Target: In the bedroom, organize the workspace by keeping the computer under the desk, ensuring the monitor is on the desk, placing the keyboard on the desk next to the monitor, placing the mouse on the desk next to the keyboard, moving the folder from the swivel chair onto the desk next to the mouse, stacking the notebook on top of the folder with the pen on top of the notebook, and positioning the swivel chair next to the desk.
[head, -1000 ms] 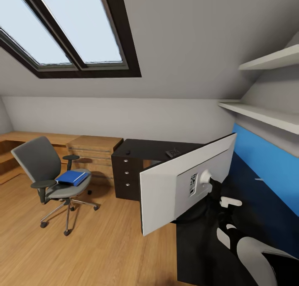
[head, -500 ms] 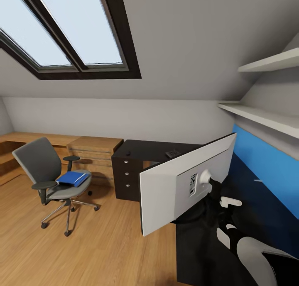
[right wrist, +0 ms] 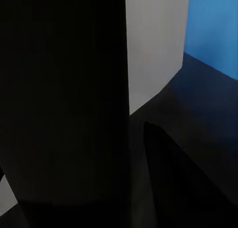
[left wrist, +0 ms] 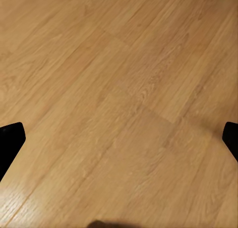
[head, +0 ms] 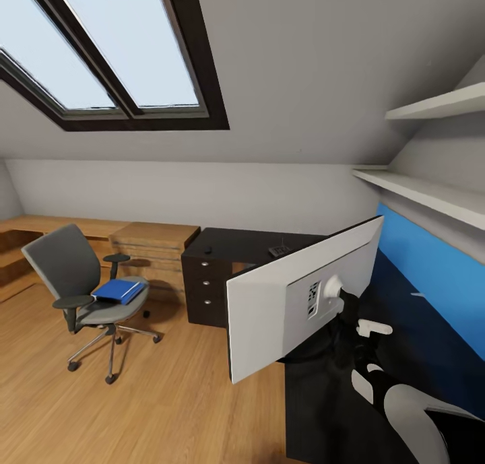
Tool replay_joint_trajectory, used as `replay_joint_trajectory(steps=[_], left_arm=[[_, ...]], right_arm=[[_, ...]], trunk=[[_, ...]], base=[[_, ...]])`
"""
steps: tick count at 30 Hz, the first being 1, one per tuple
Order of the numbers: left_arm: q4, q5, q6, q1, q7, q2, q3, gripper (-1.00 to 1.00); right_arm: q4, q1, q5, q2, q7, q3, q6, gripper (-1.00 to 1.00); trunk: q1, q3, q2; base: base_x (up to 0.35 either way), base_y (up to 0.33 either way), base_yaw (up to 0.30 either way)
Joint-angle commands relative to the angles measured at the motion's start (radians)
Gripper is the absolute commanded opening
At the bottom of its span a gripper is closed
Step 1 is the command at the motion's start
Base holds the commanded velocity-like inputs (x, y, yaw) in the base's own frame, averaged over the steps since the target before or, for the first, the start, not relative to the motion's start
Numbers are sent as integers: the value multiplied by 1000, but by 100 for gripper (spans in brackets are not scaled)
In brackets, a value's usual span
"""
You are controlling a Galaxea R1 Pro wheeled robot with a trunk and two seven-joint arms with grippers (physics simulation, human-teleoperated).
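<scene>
The step in hand looks like the monitor: the monitor [head: 296, 302] stands with its white back to the head camera, over the near part of the glossy black tabletop [head: 236, 243], and the right arm reaches in behind it, near the neck. The right tool [head: 350, 312] is lost in the dark there, and its wrist view gives mostly black shapes, so I cannot tell whether it is wide, narrow or holding the neck. The left tool [left wrist: 119, 139] hangs over bare wooden floor [left wrist: 119, 89], its dark fingertips wide apart at the picture's edges, holding nothing.

If the monitor is being set down, the next move calls for its round base to sit flat and well in from the tabletop's edge, with room left beside it for the keyboard.

The folder [head: 118, 290] lies flat on the seat of the swivel chair [head: 81, 282], which stands on the floor well apart from the drawer unit. A small whitish object [head: 278, 250] lies near the tabletop's far edge, too small to name. The monitor itself blocks much of the tabletop from view
</scene>
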Motion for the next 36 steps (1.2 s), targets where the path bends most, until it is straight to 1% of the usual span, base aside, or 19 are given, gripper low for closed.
replay_joint_trajectory(steps=[1, 7, 23, 36], left_arm=[[-1, 10, -2, 0, 3, 0, -3, 100], [-1, 10, -2, 0, 3, 1, -3, 100], [-1, 10, -2, 0, 3, 4, -2, 100], [-1, 10, -2, 0, 3, 4, -3, 100]], right_arm=[[-1, -2, -3, 0, 4, -4, -4, -100], [-1, -2, -3, 0, 4, -4, -4, -100], [-1, -1, -3, 0, 4, -4, -4, -100], [-1, -2, -4, 0, 6, -4, -4, -100]], trunk=[[-4, 2, 6], [-27, 21, 48], [-27, 31, 48], [-27, 33, 48]], base=[[0, 0, 0], [0, 0, 0], [0, 0, 0], [0, 0, 18]])
